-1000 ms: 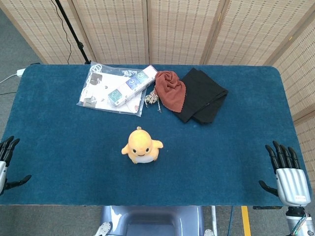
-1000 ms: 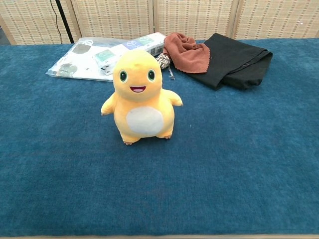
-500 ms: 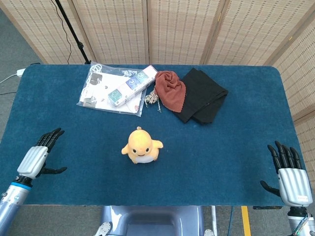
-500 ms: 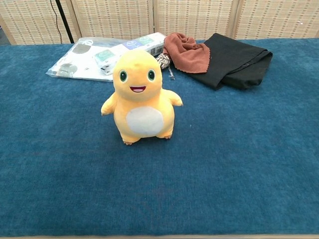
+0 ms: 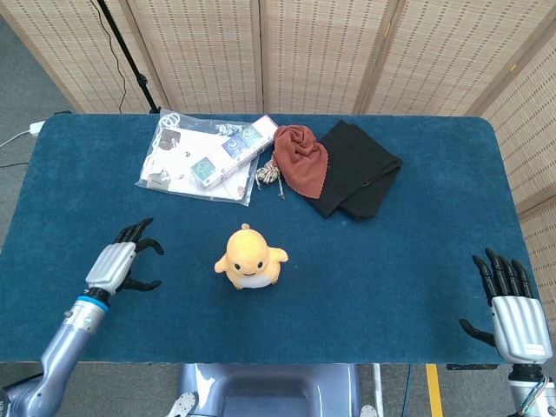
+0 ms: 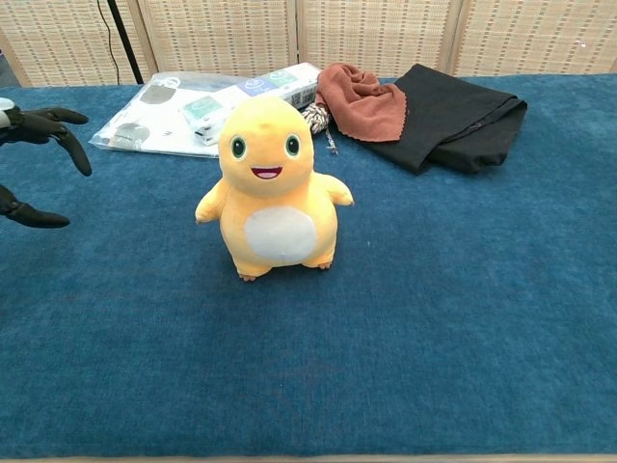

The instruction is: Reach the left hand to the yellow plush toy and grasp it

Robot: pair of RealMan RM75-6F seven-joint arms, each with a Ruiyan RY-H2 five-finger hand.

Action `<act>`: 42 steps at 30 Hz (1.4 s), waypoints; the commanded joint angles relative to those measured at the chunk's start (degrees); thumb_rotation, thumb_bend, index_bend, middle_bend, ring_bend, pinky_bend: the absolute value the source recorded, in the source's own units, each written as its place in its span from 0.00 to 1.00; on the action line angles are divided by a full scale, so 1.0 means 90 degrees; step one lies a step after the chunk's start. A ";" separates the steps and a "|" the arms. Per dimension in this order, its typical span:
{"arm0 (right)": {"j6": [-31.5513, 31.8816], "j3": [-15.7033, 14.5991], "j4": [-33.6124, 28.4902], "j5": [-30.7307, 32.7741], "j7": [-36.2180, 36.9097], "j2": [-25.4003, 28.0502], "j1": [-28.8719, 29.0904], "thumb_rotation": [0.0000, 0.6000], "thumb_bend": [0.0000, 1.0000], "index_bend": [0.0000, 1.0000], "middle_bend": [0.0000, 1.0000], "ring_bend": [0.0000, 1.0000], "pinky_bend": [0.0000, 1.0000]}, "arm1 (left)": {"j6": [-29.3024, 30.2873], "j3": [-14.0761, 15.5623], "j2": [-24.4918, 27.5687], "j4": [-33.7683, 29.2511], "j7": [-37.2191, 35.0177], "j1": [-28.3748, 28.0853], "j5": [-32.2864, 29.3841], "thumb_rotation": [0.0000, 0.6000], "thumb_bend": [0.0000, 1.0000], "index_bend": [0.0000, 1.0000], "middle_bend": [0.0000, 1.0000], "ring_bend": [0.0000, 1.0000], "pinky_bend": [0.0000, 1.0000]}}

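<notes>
The yellow plush toy (image 5: 250,258) stands upright near the middle of the blue table, facing the front edge; the chest view shows the toy (image 6: 273,191) close up. My left hand (image 5: 120,263) hovers open to the left of it, fingers apart and curved toward the toy, with a clear gap between them. In the chest view only its black fingertips (image 6: 43,130) show at the left edge. My right hand (image 5: 510,308) is open at the table's front right corner, fingers spread, holding nothing.
A clear plastic bag of small items (image 5: 205,155) lies at the back left. Beside it are a small cord bundle (image 5: 268,175), a rust-brown cloth (image 5: 301,158) and a folded black cloth (image 5: 358,167). Wicker screens (image 5: 287,52) stand behind the table.
My left hand has moved from the table's front left edge rightward and forward toward the plush toy, entering the chest view. The right hand and the toy have stayed put.
</notes>
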 commanded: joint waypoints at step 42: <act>-0.0143 0.0008 -0.0117 0.0150 0.0382 0.0217 0.0028 1.00 0.00 0.00 0.00 0.00 0.00 | 0.0351 -0.0318 -0.2045 0.0366 0.1771 -0.1482 -0.2247 1.00 0.24 0.46 0.00 0.00 0.00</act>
